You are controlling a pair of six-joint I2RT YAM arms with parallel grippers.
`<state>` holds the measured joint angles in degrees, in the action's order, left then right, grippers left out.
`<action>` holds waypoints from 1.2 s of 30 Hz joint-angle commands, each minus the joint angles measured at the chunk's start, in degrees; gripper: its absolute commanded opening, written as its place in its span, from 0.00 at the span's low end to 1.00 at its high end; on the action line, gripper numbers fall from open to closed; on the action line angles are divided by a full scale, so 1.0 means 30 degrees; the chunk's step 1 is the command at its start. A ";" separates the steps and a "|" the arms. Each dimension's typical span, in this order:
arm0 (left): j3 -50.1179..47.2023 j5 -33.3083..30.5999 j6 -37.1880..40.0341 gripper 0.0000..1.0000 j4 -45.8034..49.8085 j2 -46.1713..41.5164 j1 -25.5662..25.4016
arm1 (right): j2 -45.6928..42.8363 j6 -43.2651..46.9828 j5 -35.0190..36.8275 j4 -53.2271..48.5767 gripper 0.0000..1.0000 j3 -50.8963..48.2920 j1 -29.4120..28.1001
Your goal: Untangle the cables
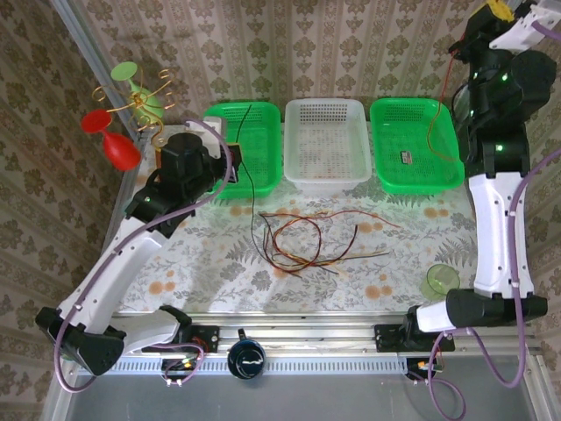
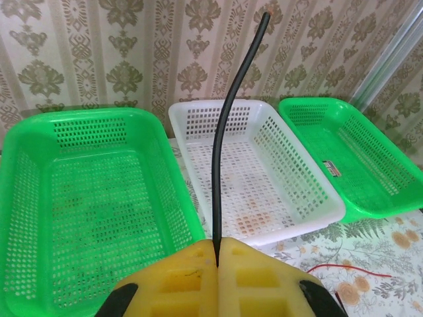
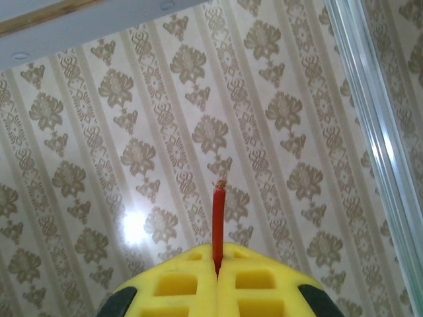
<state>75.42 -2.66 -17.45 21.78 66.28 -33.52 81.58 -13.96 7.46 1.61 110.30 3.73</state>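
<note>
Left wrist view: the left gripper (image 2: 217, 263) is seen clenched on a black cable (image 2: 228, 132), which rises up from between its jaws. In the right wrist view the right gripper (image 3: 217, 267) is closed on a red-orange cable (image 3: 217, 218), which hangs over the right green basket (image 1: 447, 149). Other cables (image 1: 307, 241) are seen lying in loose loops on the table (image 1: 202, 263), before the white basket (image 1: 351, 171)

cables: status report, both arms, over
Left gripper shut on black cable. Right gripper shut on red cable. Other cables in loose tangle on table. Green cup at near right edge, clear of tangle.
</note>
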 commanded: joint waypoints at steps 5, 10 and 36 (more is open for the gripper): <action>-0.0207 -0.0636 -0.0597 0.00 -0.1159 0.0171 -0.0646 | 0.2816 0.0943 -0.0421 0.2571 0.00 0.3534 0.1746; -0.0455 -0.0883 -0.0679 0.00 -0.1165 0.0062 -0.0920 | 0.5049 0.0081 -0.1129 0.2987 0.00 0.5620 0.2127; -0.1116 -0.1055 -0.1212 0.00 -0.1631 0.0262 -0.1631 | 0.5316 0.1194 -0.1166 0.4057 0.00 -0.4083 0.1885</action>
<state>72.69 -5.23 -20.03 18.52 67.16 -38.20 100.01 -11.90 2.46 13.63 101.67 10.15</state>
